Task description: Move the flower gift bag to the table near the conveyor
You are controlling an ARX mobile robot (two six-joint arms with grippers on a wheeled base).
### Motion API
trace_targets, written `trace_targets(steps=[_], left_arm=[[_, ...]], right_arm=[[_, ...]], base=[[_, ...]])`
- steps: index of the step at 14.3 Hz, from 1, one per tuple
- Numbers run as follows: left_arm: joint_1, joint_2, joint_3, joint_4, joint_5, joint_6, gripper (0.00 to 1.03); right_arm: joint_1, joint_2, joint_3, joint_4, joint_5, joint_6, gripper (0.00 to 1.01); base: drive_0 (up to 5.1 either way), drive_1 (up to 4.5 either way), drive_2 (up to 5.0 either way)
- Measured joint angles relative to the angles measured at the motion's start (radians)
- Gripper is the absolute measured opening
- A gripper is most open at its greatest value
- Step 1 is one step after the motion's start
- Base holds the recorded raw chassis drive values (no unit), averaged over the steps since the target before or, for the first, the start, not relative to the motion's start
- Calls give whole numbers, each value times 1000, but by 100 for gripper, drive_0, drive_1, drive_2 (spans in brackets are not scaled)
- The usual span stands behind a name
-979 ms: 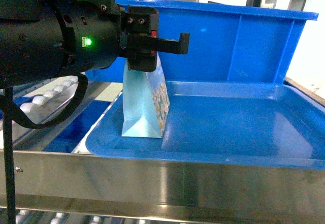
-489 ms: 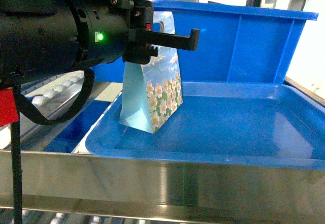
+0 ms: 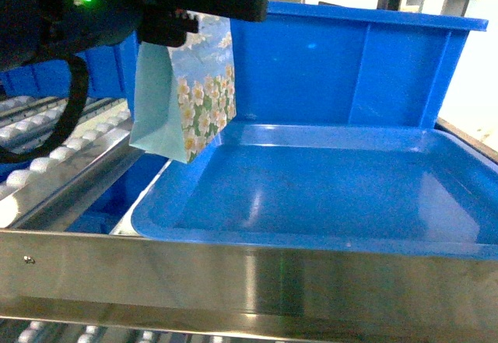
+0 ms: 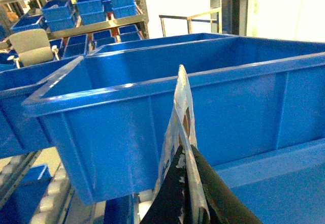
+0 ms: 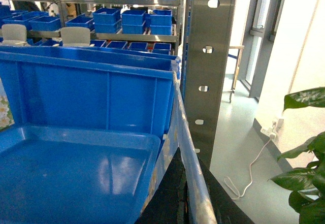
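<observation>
The flower gift bag (image 3: 191,98), pale blue with white blossoms, hangs in the air over the blue tray's (image 3: 327,234) left rim, beside the conveyor rollers (image 3: 54,137). My left gripper (image 3: 204,8) is shut on its top edge. In the left wrist view the black fingertips (image 4: 185,149) pinch the bag's thin top (image 4: 180,102). The right gripper (image 5: 180,153) is shut on a thin pale blue printed strip (image 5: 185,127); I cannot tell what the strip belongs to. The table is out of view.
A deep blue bin (image 3: 366,63) stands directly behind the tray. A steel rail (image 3: 233,273) crosses the front. Right of the tray rises a steel post (image 5: 208,56), with open floor and a plant (image 5: 304,148) beyond. Shelves of blue bins (image 4: 91,8) fill the background.
The left gripper has lifted the bag off the tray floor and carried it up and to the left, toward the rollers. The bag has turned, now showing its flowered face.
</observation>
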Motion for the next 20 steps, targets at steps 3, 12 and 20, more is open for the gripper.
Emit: trace_targets(steps=[3,12,20], left_arm=[[25,-101,-69,-8,-12,-17,2],[161,-425,-306,70,-81,-42,2],[258,-722,-494,-49,-132,-47,2]], right_arm=[[0,0,0,0,0,0,2],[0,0,0,0,0,0,2],[0,0,0,0,0,0,2]], base=[[0,0,0],[0,0,0],[0,0,0]])
